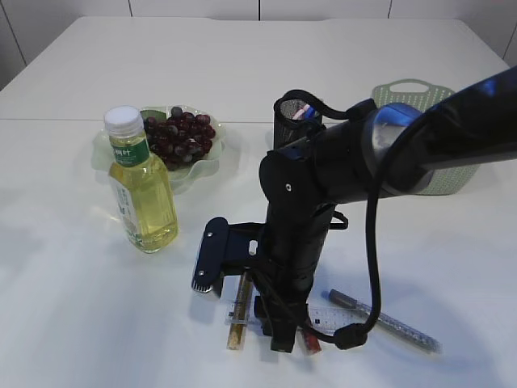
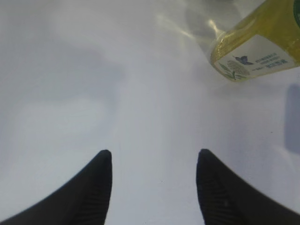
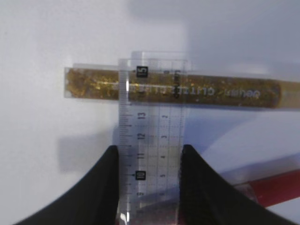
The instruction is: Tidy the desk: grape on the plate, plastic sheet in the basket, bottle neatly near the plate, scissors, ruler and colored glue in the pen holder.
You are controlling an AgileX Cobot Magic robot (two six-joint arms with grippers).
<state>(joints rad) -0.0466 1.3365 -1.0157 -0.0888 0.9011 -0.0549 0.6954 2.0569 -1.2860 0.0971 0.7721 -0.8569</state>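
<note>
Currently the right gripper [image 3: 146, 180] straddles the clear ruler [image 3: 152, 136], its jaws against the two long edges; whether the squeeze is complete cannot be told. The ruler lies across a gold glitter glue tube [image 3: 178, 89] and a red glue tube [image 3: 276, 187].

To perform this step well:
1. Seat both fingers squarely on the ruler's edges before lifting; the thin plastic will probably slip if pinched at a slant.
2. Lift vertically so that the tubes underneath are not dragged.
3. Carry the ruler to the black mesh pen holder [image 1: 292, 121] behind the arm and lower it end first.

The left gripper [image 2: 153, 187] hangs released over bare surface, near the bottle [image 1: 142, 187]. That bottle stands just beside the plate [image 1: 212, 162] carrying the grapes [image 1: 179, 136]; the green basket [image 1: 440, 182] sits to the right.
</note>
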